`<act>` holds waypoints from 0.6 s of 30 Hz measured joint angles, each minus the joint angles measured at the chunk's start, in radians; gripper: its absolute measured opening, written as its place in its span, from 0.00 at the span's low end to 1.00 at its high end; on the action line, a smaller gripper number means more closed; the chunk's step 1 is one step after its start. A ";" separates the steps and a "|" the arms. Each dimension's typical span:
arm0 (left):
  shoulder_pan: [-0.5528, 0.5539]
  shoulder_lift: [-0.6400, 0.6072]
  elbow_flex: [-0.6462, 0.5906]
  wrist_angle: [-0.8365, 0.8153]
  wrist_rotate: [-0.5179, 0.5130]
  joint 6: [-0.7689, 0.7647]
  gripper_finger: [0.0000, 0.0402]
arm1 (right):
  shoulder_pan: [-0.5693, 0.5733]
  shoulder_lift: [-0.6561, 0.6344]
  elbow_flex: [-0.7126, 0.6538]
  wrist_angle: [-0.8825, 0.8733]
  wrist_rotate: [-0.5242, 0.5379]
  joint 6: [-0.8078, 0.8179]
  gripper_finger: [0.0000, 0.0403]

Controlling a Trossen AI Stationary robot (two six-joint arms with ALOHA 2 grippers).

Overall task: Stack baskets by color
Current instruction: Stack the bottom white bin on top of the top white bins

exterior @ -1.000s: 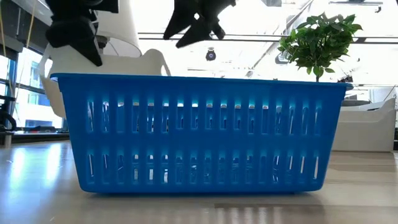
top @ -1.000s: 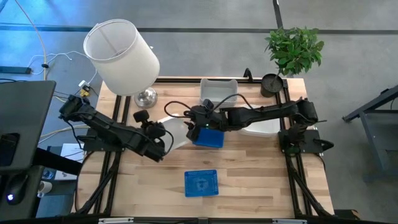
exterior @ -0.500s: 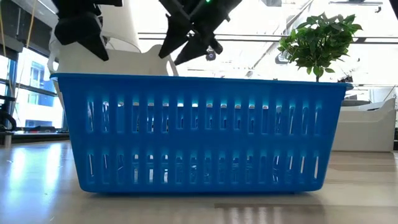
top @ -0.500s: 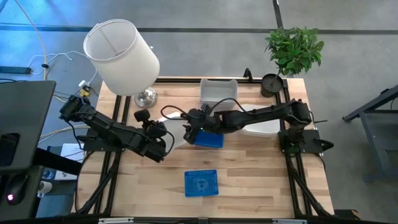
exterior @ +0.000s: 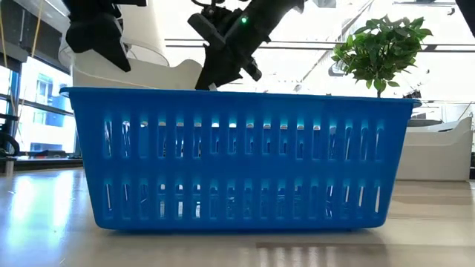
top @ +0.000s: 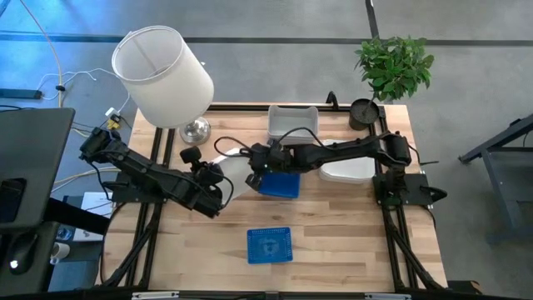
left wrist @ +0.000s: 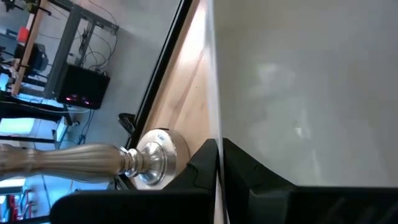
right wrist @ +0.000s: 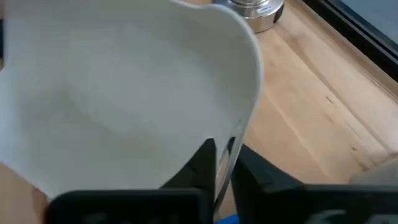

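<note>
A white basket stands tilted at the table's middle left, between both grippers. My left gripper is shut on its left side, and my right gripper is shut on its right side. A blue basket sits on the table just right of it, under my right arm. Another blue basket sits near the front edge and fills the low view. A grey basket sits at the back. Another white basket lies under my right arm. My left gripper pinches the white basket's side wall at its rim, one finger inside and one outside. It slants down from the table's left. My right gripper pinches the opposite wall's curved rim, one finger inside and one outside, slanting down from the right. The blue basket hides the white basket's underside.
A big white lampshade on a metal base stands at the back left. A small black pot sits at the back right corner, with a green plant beyond it. Bare wood lies along the front left and right.
My right gripper has moved down and toward the table's left, onto the white basket's right rim. Its fingers stood apart half a second ago and have shut on that rim. The held white basket has shifted a little; the other baskets have stayed where they were.
</note>
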 joint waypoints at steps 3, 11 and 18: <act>0.002 0.000 0.000 0.001 -0.005 -0.004 0.01 | -0.006 0.000 0.000 0.002 0.000 -0.001 0.03; 0.001 0.000 0.000 0.002 0.038 0.001 0.13 | -0.013 0.000 0.000 0.003 -0.013 -0.005 0.01; 0.001 0.000 0.000 0.044 0.041 0.001 0.32 | -0.015 0.000 0.000 -0.002 -0.012 -0.005 0.00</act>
